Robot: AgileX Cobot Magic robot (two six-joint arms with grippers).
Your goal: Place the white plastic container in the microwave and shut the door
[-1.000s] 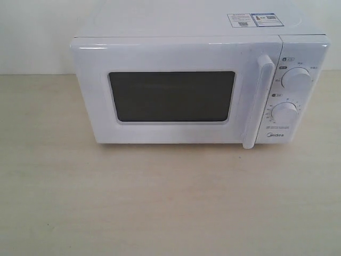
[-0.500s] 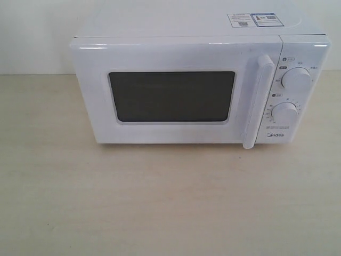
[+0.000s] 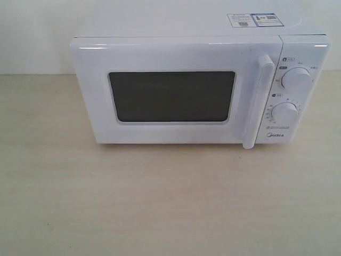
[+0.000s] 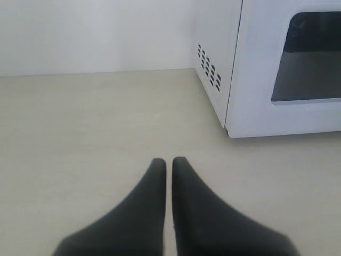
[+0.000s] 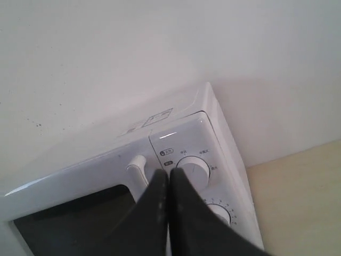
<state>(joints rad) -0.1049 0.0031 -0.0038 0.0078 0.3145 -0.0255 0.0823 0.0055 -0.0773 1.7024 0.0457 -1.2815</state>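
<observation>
The white microwave (image 3: 197,26) stands on the table with its door (image 3: 170,56) closed, dark window facing me and the bar handle (image 3: 256,101) upright beside two dials (image 3: 297,79). The white plastic container is out of view in every frame. Neither arm shows in the exterior view. My left gripper (image 4: 168,161) is shut and empty, low over the table beside the microwave (image 4: 256,64), near its vented side and front corner. My right gripper (image 5: 168,173) is shut and empty, in front of the microwave (image 5: 176,136), its tips before the handle (image 5: 137,166) and the upper dial (image 5: 193,168).
A pale wooden tabletop (image 3: 160,202) spreads before the microwave, and a white wall (image 3: 32,32) rises behind it. Two stickers (image 3: 253,20) lie on the microwave's top panel.
</observation>
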